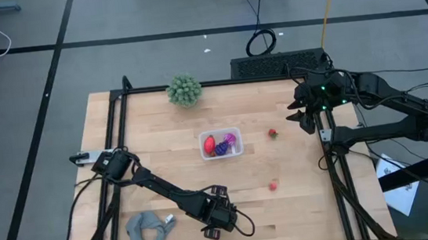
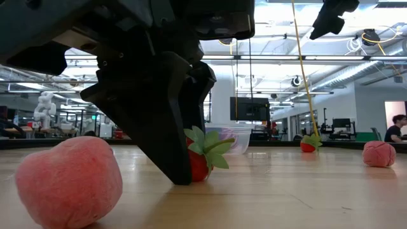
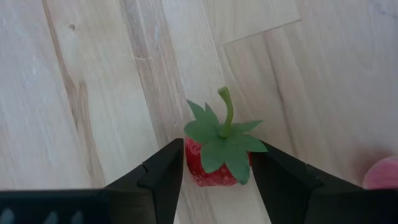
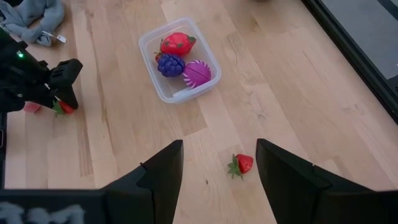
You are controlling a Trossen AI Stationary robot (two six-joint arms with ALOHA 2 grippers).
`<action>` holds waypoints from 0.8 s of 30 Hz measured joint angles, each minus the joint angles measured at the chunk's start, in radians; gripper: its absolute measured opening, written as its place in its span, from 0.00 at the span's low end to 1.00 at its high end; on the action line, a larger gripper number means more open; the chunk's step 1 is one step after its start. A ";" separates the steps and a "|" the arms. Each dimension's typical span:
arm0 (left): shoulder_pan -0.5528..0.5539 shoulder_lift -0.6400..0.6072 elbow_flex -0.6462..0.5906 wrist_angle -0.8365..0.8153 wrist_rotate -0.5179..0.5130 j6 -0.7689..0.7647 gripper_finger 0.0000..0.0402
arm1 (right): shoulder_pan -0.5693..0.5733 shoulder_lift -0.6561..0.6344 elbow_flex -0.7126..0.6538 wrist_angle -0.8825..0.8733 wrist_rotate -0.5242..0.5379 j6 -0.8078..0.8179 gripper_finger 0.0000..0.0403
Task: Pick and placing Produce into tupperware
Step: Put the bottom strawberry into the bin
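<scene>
My left gripper (image 1: 218, 227) is down at the table near its front edge, part open around a red toy strawberry (image 3: 214, 169) with a green leafy cap. The strawberry also shows in the low view (image 2: 200, 164). The clear tupperware (image 1: 237, 151) stands mid-table and holds a red piece (image 4: 176, 43), a dark purple piece (image 4: 169, 64) and a magenta piece (image 4: 198, 73). A second strawberry (image 4: 243, 163) and a pink piece (image 1: 273, 184) lie on the table to its right. My right gripper (image 4: 219, 149) hangs open and empty, high over the table's far right part. My left gripper has the strawberry's red body (image 3: 194, 164) between its two fingers, one on each side. The fingers come from above, pointing down. The strawberry rests on the table top, its cap and stem (image 3: 227, 112) sticking out past the fingertips.
A pink peach-like piece (image 2: 68, 181) lies on the table close beside my left gripper. A grey cloth (image 1: 147, 230) lies at the front left. A green bushy ball (image 1: 183, 90) stands at the far edge. Black frame rails (image 1: 330, 164) run along the table's sides.
</scene>
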 joint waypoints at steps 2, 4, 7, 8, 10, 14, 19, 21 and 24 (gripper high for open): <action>0.000 0.000 0.000 0.006 0.000 -0.013 0.46 | 0.000 0.000 0.000 0.000 0.000 0.000 0.48; 0.000 0.001 0.000 0.007 -0.001 -0.022 0.44 | 0.000 0.000 0.000 0.000 0.000 0.000 0.48; -0.001 0.001 0.000 0.009 -0.002 -0.025 0.39 | 0.000 0.000 0.000 0.000 0.000 0.000 0.48; -0.001 0.001 0.000 0.011 -0.003 -0.026 0.38 | 0.000 0.000 0.000 0.000 0.000 0.000 0.48; -0.001 0.002 0.000 0.014 -0.004 -0.030 0.35 | 0.000 0.000 0.000 0.000 0.000 0.000 0.48; -0.001 0.002 0.000 0.014 -0.005 -0.047 0.34 | 0.000 0.000 0.000 0.000 0.000 0.000 0.48; 0.005 -0.001 0.000 -0.008 -0.003 -0.080 0.38 | 0.000 0.000 0.000 0.000 0.000 0.000 0.48; 0.012 -0.007 -0.001 -0.023 0.000 -0.102 0.38 | 0.000 0.000 0.000 0.000 0.000 0.000 0.48; 0.025 -0.029 -0.006 -0.080 -0.004 -0.116 0.38 | 0.000 0.000 0.000 0.000 0.000 0.000 0.48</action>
